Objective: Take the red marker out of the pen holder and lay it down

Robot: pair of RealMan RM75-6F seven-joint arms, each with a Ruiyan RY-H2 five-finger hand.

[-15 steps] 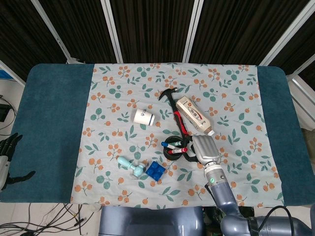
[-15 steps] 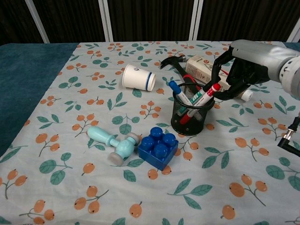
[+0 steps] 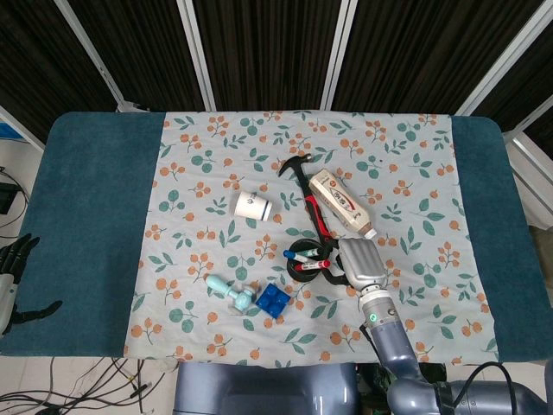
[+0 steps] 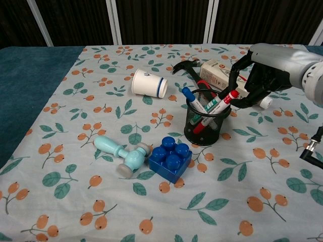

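Centrally, 1 black mesh pen holder (image 4: 205,123) stood upright, containing the red marker (image 4: 220,103) and 2 other markers. The right hand (image 4: 262,75) hovered beside the red cap, fingers curled; contact could not be told. The left hand (image 3: 13,285) hung open off the tabletop (image 3: 95,225). Nearby lay 1 paper cup (image 4: 149,83), 1 blue block (image 4: 170,157), 1 toy hammer (image 4: 121,154). Dark slatted panels stood behind.
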